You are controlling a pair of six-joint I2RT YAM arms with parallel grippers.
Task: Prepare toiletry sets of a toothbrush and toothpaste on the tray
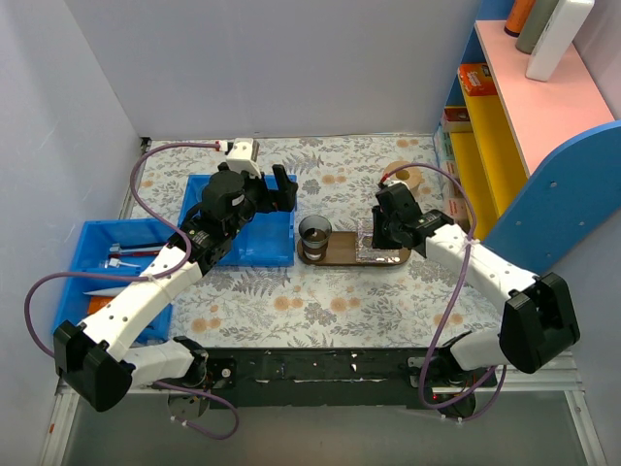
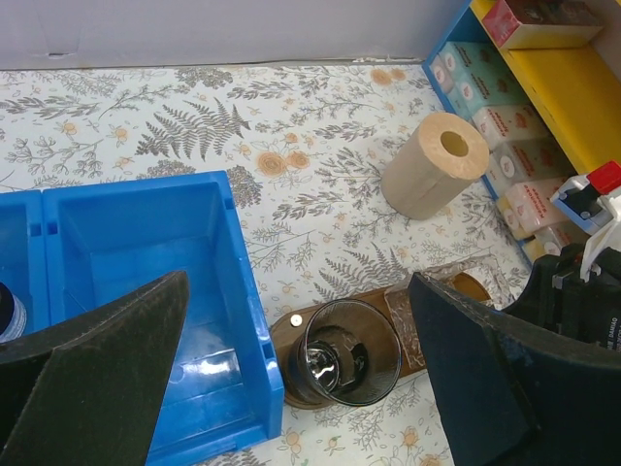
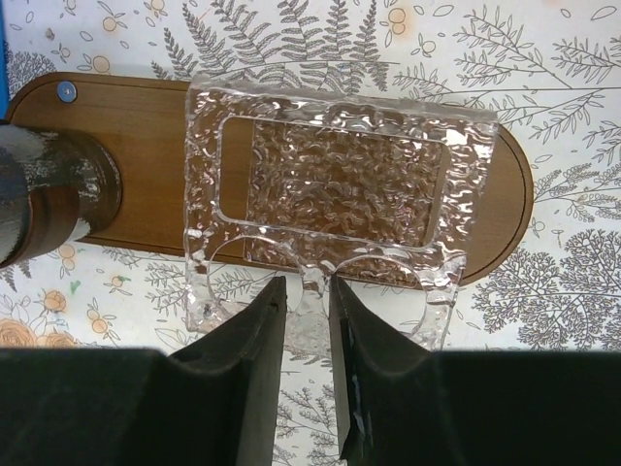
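Cloth with a fern print covers the worktop, and the tray lies on it about midway between the left and right edges. It is a dark brown wooden piece with rounded ends. Its long axis runs left to right, parallel to the worktop's near edge. Its left end sits just beside a blue bin.

A dark glass cup stands upright on the tray's left end. A clear textured holder with openings in its raised top is at the tray's right half.

The right gripper sits at that near side, toward the right end. Its fingers are drawn close together and clamped on the holder's near rim, which fills the narrow gap between them. In the right wrist view the tray stretches crosswise just beyond the fingertips.

The left gripper hangs over the blue bin with its fingers spread wide and nothing between them. The tray's left end and the cup lie below and ahead of it, apart from both fingers.

No toothpaste can be made out in any view.
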